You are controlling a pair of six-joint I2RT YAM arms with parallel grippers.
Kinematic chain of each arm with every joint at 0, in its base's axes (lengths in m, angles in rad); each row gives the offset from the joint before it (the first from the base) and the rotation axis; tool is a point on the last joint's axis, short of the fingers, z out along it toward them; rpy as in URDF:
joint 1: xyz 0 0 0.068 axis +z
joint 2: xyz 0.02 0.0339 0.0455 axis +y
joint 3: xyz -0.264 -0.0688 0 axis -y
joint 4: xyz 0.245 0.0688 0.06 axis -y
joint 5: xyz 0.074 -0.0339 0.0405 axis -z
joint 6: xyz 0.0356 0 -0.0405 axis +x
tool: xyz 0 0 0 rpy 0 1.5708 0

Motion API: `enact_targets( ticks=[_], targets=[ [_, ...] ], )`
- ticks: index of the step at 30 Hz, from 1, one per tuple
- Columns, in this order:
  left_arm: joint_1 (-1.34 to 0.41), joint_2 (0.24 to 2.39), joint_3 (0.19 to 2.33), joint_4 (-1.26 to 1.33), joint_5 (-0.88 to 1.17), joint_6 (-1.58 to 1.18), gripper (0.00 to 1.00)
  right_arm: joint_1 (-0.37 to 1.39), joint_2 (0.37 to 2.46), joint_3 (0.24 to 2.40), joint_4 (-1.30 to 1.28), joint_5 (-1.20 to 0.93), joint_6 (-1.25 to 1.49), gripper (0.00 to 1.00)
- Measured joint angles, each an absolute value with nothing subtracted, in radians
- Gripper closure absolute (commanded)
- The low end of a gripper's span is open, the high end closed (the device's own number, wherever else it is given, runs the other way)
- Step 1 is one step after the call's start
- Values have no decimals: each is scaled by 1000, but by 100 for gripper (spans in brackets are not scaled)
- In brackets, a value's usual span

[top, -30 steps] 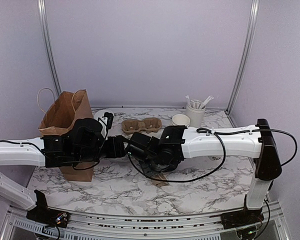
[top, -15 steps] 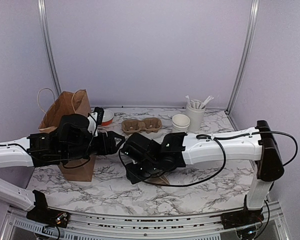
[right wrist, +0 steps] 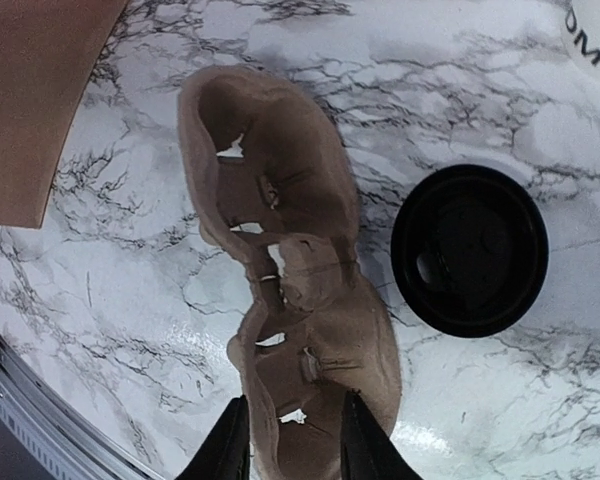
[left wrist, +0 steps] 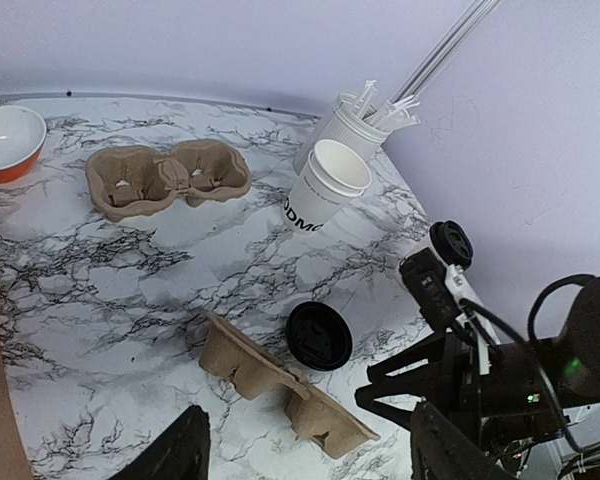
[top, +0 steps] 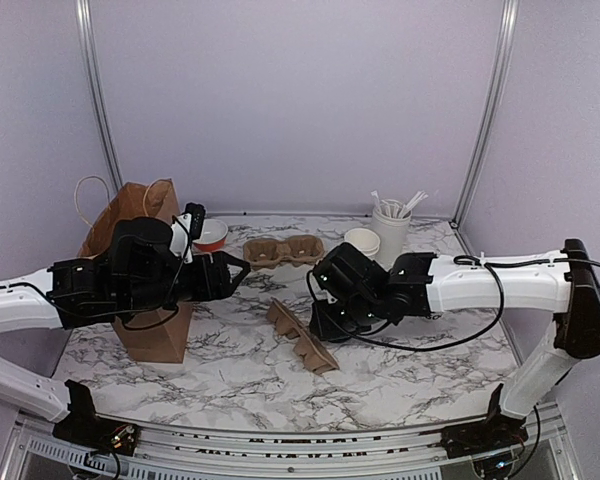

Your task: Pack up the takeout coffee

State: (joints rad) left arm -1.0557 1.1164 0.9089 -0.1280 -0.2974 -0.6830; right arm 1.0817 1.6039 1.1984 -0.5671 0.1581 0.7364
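Note:
The takeout coffee cup point(left wrist: 325, 190), white with dark lettering, stands open near the back right of the table point(top: 362, 240). Its black lid point(left wrist: 318, 335) lies flat on the marble, apart from the cup and beside a tipped brown carrier point(left wrist: 280, 385). My right gripper point(right wrist: 292, 445) hovers open over that carrier point(right wrist: 300, 290), with the lid point(right wrist: 470, 262) to its right and nothing gripped. My left gripper point(left wrist: 310, 460) is open and empty, held above the table next to the paper bag point(top: 130, 240). From above, the right gripper point(top: 322, 325) hides the lid.
A second brown carrier point(top: 283, 250) sits upright at the back centre. A white cup of stirrers point(top: 390, 225) stands behind the coffee cup. An orange bowl point(top: 210, 235) rests by the bag. Bare marble point(top: 230, 370) lies in front.
The right arm drew back to the right and its jaws widened, leaving the tipped carrier uncovered on the table. The left gripper pulled back a little to the left, away from the right one.

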Motion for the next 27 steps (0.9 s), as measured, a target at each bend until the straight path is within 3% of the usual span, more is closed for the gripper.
enact_targets(
  ticks=[5,11,22,27],
  targets=[
    [-1056,1102,947,-135,-297,-671,31,1072,1617,1144,-549,139,749,87],
    [-1056,1093,988,-142,-296,-660,30,1081,1659,1144,-514,109,751,87],
    [-1056,1082,1067,-150,-288,-615,28,1133,1764,1214,-492,63,728,82],
    [-1056,1067,1087,-152,-287,-597,27,1100,1765,1242,-488,54,712,69]
  ],
)
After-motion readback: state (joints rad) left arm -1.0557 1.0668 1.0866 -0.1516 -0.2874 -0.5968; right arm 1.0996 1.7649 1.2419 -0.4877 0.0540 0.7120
